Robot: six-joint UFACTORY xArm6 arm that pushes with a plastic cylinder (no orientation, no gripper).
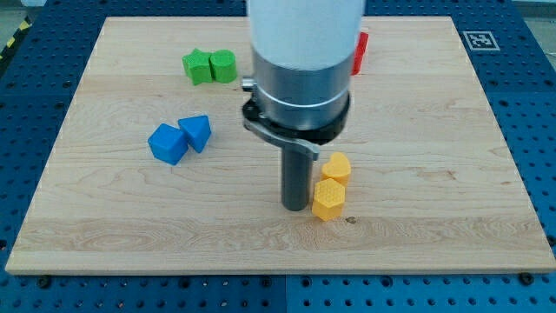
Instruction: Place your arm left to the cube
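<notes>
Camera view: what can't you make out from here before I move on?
- Red block, the view's top: mostly hidden behind the arm's housing, so shape unclear.
- Arm housing: cut off by the top edge.
- My tip: just left of the yellow blocks; whether it touches them is unclear.

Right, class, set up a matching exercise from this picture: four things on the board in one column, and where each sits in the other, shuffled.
Things
1. green blocks
2. blue blocks
3. yellow blocks
4. red block

Places
A. just to the view's right of my tip
B. view's top, partly hidden behind the arm
C. view's left, middle of the board
D. view's top, left of the arm

Pairs: 1-D, 2-C, 3-A, 4-B
</notes>
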